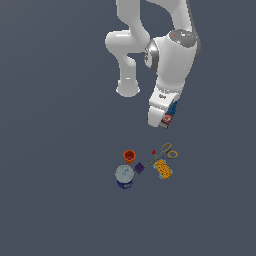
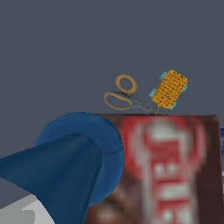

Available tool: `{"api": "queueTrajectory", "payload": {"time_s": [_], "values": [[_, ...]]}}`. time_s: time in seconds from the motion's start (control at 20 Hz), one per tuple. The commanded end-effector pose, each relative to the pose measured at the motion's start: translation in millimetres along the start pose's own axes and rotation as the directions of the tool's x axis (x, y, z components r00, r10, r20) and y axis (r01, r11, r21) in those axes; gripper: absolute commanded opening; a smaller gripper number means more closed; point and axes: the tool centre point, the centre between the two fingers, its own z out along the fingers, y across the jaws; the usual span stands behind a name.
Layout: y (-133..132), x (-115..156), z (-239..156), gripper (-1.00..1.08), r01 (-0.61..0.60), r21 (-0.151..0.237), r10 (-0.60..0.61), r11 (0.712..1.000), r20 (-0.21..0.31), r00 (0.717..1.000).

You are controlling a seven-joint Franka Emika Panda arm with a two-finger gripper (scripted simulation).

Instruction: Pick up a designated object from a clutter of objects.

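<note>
Brown box (image 2: 175,170) blurry close-up, partly hidden by hand (image 1: 165,120).

This is not a real room but a simulated test scene. The floor (image 1: 50,200) is one flat dark grey surface with no walls or furniture. A smooth white robot arm (image 1: 172,55) hangs over some small household items (image 1: 145,167), all rendered without fine texture.
</note>
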Motion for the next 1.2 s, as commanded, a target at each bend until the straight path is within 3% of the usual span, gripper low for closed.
{"api": "queueTrajectory", "payload": {"time_s": [0.0, 0.6, 1.15], "values": [[-2.5, 13.8, -22.6, -1.0, 0.0, 0.001, 0.0, 1.0, 0.0, 1.0], [-8.1, 78.6, -122.9, -1.0, -0.003, -0.002, 0.003, 1.0, 0.002, 1.0], [-8.4, 109.8, -168.3, -1.0, -0.006, -0.003, 0.006, 1.0, 0.002, 1.0]]}}
